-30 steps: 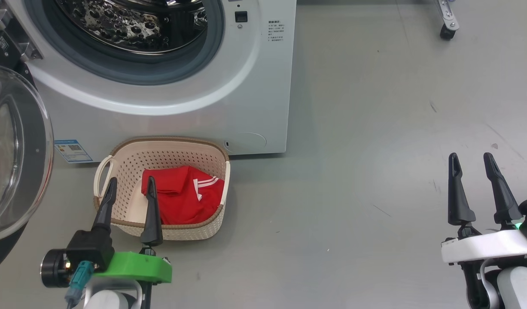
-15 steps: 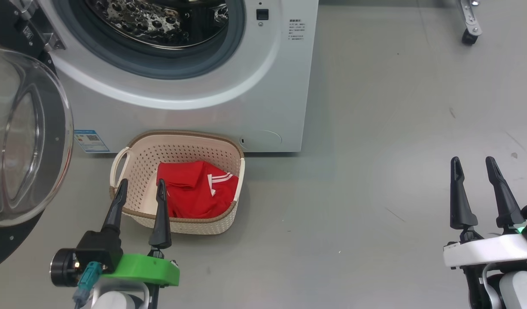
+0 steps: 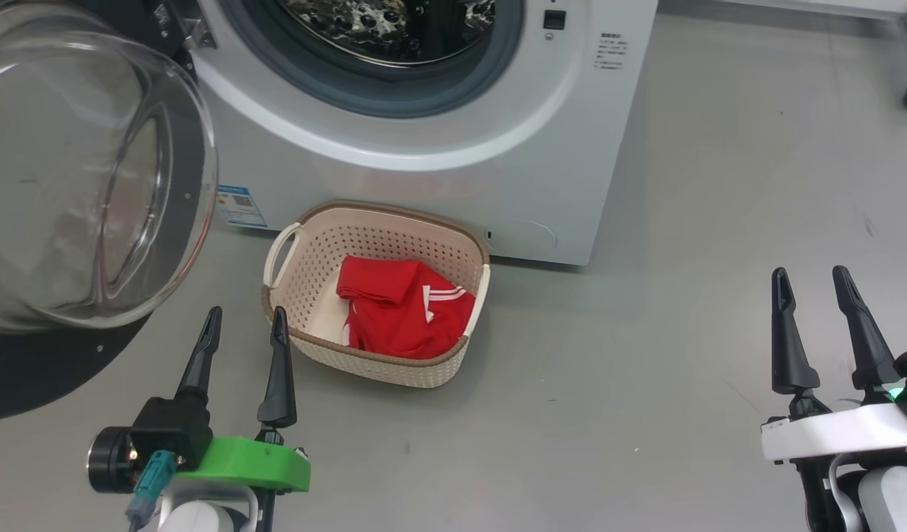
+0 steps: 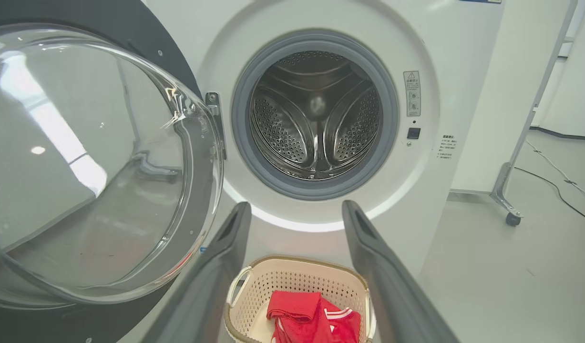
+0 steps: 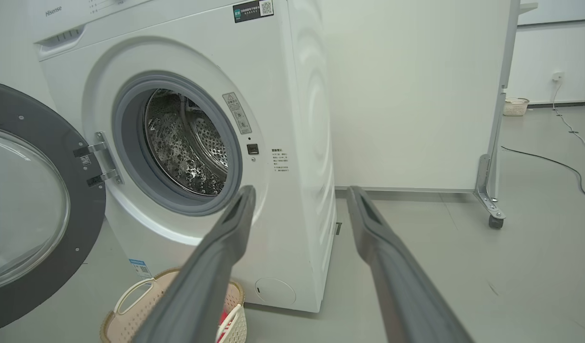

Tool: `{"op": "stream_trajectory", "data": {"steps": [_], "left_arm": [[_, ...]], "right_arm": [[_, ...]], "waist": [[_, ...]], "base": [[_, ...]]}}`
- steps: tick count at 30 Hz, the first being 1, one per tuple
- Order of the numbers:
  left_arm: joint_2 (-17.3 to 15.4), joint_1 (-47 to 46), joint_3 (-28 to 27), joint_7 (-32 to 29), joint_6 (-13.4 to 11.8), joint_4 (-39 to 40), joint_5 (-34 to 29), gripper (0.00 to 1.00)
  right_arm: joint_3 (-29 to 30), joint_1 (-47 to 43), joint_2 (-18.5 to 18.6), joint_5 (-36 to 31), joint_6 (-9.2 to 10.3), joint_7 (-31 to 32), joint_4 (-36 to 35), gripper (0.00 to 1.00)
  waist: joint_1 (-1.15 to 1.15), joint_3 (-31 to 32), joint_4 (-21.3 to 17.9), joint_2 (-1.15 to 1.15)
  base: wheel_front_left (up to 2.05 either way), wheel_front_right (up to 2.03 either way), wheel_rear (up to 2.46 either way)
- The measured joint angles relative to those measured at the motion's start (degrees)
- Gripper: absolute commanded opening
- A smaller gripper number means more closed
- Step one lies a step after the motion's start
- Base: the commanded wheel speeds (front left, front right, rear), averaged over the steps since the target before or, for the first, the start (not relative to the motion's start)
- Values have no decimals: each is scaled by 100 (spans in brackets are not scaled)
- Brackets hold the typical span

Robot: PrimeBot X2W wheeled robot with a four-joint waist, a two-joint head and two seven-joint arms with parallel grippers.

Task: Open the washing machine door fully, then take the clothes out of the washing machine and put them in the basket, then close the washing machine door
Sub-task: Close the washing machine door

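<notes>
left gripper [image 3: 247, 314], right gripper [image 3: 809, 273]: wide open, empty. round black-rimmed glass door [image 3: 91, 185], upper left, sits near cream perforated basket [image 3: 394, 210]; closing swing may clip it.

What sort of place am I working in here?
Probably a lab or test room staged for laundry, not a home: a washing machine on bare grey floor, a wheeled white partition and a loose cable.
</notes>
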State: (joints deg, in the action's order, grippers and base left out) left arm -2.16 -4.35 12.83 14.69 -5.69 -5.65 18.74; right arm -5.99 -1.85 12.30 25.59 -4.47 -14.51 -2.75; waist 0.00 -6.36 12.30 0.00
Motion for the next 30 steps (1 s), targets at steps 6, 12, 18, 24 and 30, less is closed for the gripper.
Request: {"op": "stream_trajectory", "data": {"steps": [6,12,18,24,30], "left_arm": [[0,25,-25,0,-8,12,32,100],[-1,138,-82,0,-8,33,32,100],[-1,148,-104,0,-8,58,23,100],[-1,210,-125,0,-9,64,22,100],[-2,281,-256,0,-29,149,23,100]], "right_arm": [[-21,-19,-2,-1,0,0,-9,100],[-62,-96,-21,-2,0,0,-37,100],[-93,-104,-51,-2,-1,0,-81,100],[-156,-105,-57,-16,-1,0,-104,100],[-343,-99,-75,-56,-27,7,-115,100]], "waist": [[0,15,362,0],[0,53,798,0],[0,76,1201,0],[0,85,1562,0],[0,96,1847,0]], "base": [[0,0,0],[0,0,0],[0,0,0],[0,0,0],[0,0,0]]}}
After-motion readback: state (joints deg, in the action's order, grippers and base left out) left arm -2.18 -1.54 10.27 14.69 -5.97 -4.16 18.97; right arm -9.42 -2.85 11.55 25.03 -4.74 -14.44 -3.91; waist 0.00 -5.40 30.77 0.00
